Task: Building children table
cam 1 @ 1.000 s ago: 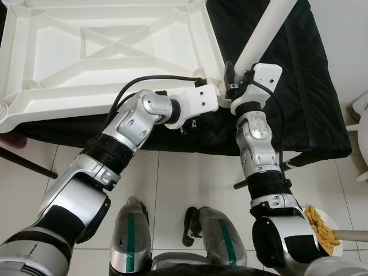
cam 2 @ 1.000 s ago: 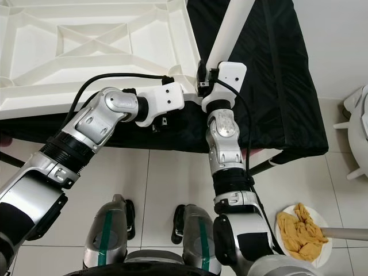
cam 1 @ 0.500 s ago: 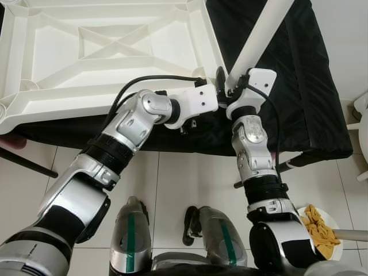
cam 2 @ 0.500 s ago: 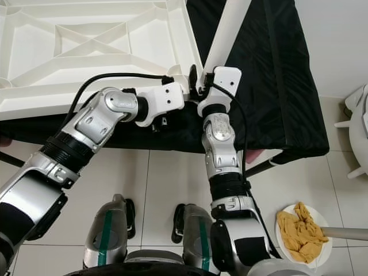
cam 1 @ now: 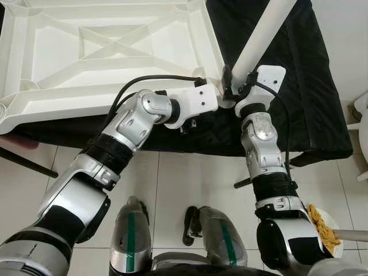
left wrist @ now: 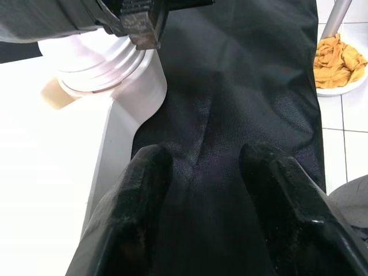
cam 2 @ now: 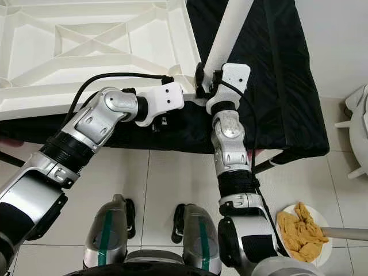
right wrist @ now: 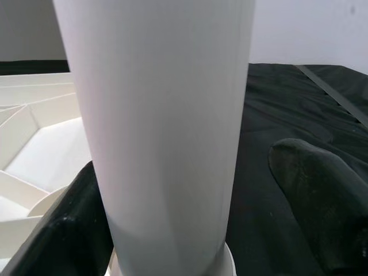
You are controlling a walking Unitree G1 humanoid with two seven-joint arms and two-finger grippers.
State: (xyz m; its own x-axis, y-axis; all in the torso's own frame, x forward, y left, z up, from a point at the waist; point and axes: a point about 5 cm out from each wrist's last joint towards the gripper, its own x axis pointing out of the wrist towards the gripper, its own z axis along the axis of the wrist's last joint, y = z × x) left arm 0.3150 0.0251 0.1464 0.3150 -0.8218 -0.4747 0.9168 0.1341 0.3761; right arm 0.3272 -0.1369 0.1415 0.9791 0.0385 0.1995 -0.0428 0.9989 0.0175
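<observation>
A white plastic table top (cam 1: 115,52) lies upside down on a black cloth (cam 1: 310,86), its ribbed underside facing up. A white tube leg (cam 1: 259,34) stands tilted in the round corner socket (left wrist: 98,63) at the near right corner. My right gripper (cam 1: 233,80) is at the leg's base, open, with the leg (right wrist: 161,115) between its fingers: one finger lies against the tube, the other finger (right wrist: 322,195) stands apart from it. My left gripper (left wrist: 201,158) hovers open over the black cloth beside that corner, holding nothing.
A white plate with a crumpled yellow-orange cloth (cam 1: 322,230) sits on the tiled floor at the lower right. A white object (cam 1: 362,109) shows at the right edge. A dark metal table leg (cam 1: 29,164) slants at the left. My own feet (cam 1: 195,230) stand below.
My right gripper swung a little left along the table corner, then back right, and the leg's base shifted with it. The left arm stayed put.
</observation>
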